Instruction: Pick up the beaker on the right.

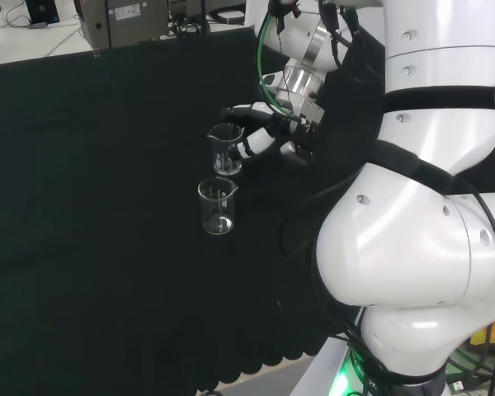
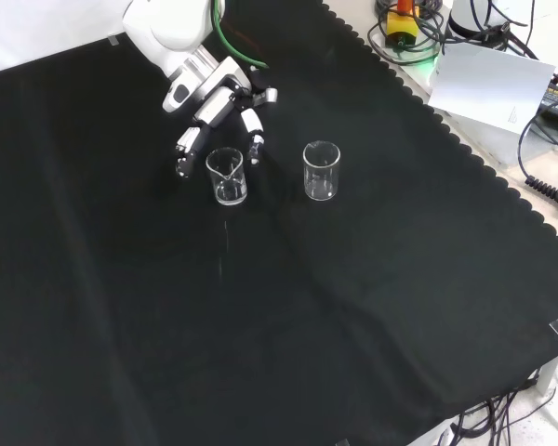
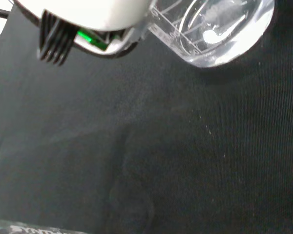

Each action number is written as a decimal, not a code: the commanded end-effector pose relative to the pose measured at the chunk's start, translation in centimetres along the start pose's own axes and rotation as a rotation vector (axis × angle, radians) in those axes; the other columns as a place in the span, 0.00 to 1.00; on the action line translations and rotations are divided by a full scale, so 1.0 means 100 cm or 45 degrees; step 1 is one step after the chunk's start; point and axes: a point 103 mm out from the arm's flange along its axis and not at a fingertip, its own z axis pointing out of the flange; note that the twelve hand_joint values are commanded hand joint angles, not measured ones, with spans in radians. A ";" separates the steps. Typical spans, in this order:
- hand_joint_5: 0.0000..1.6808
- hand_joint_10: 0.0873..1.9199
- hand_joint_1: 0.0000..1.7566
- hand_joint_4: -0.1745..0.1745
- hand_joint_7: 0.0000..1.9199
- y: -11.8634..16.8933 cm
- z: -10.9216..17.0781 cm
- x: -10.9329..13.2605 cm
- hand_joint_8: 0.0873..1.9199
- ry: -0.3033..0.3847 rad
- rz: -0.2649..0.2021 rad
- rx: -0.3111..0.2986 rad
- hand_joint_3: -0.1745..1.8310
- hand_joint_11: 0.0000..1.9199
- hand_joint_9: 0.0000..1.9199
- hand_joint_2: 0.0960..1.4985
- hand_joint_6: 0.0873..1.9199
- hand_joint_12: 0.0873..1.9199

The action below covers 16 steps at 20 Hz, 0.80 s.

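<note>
Two clear empty beakers stand upright on the black cloth. In the front view one beaker is on the left and the other beaker on the right. In the head view they stand one behind the other: the far beaker and the near beaker. The hand is just behind the left beaker of the front view, its fingers spread to either side and not curled round the glass. In the head view the hand is right beside the far beaker. The wrist view has that beaker close to the right of a blurred white part of the hand.
The cloth's scalloped edge runs along the right of the front view, with cables and a white sheet beyond it. The arm's big white links stand at the right of the head view.
</note>
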 end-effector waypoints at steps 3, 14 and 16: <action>0.15 0.29 0.56 0.54 0.05 0.005 0.009 -0.007 0.26 0.041 0.006 0.017 0.41 0.00 0.12 0.29 0.00 0.66; 0.16 0.29 0.55 0.54 0.05 0.010 0.017 0.002 0.26 0.116 -0.030 0.027 0.42 0.00 0.12 0.29 0.00 0.66; 0.17 0.29 0.55 0.54 0.06 0.009 0.019 0.004 0.26 0.121 -0.037 0.027 0.41 0.00 0.12 0.29 0.00 0.66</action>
